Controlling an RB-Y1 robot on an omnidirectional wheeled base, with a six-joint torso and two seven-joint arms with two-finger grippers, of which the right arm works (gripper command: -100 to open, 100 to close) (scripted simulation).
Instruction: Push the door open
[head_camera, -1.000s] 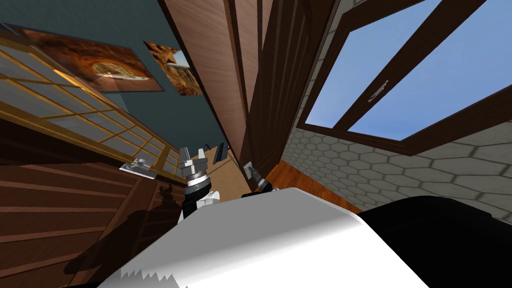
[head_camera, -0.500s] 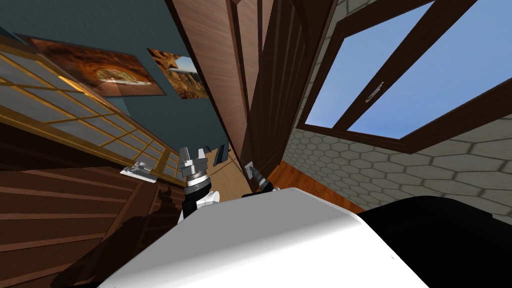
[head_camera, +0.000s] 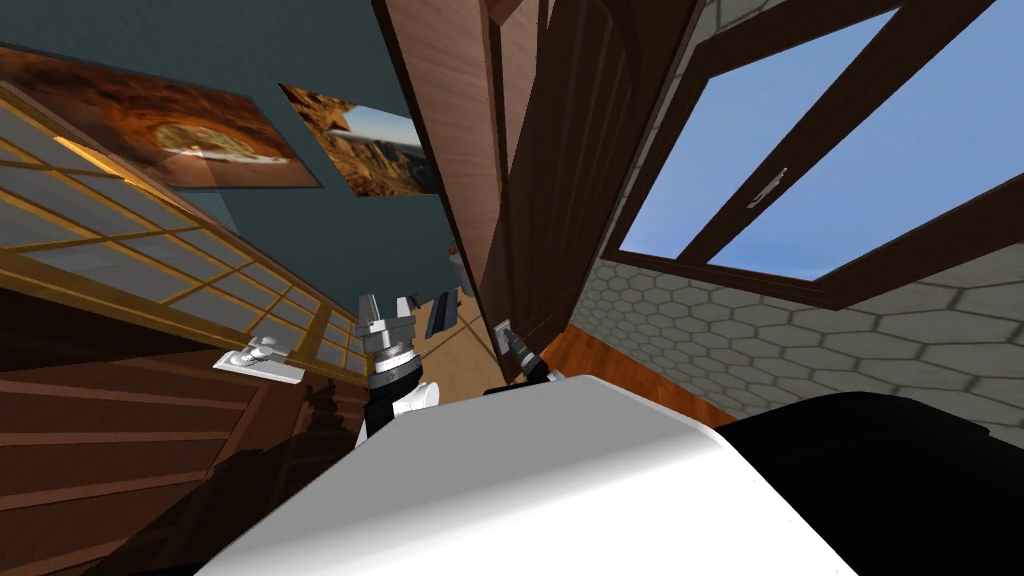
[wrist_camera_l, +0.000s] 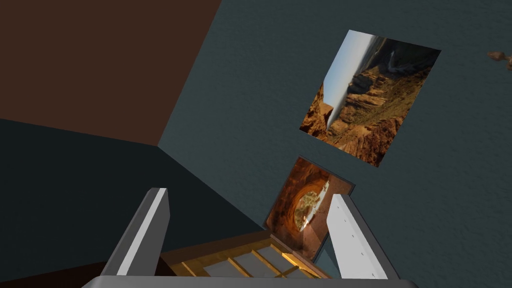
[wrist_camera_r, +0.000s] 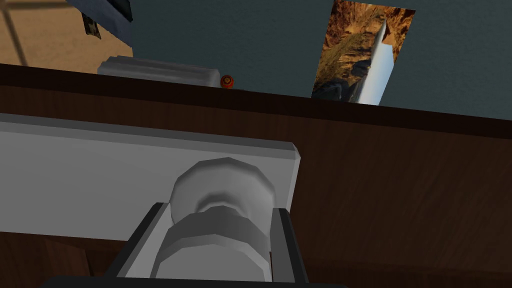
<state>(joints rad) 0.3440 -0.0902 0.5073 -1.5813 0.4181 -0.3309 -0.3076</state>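
Grey knob (wrist_camera_r: 222, 187) on brown door (wrist_camera_r: 400, 200), axis along right gripper (wrist_camera_r: 218, 210), jaws clamping

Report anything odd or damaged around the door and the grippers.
Nothing stands out. The right gripper grips the knob squarely, its plate sits flat on the brown door, and the left gripper hangs open. No damage shows.
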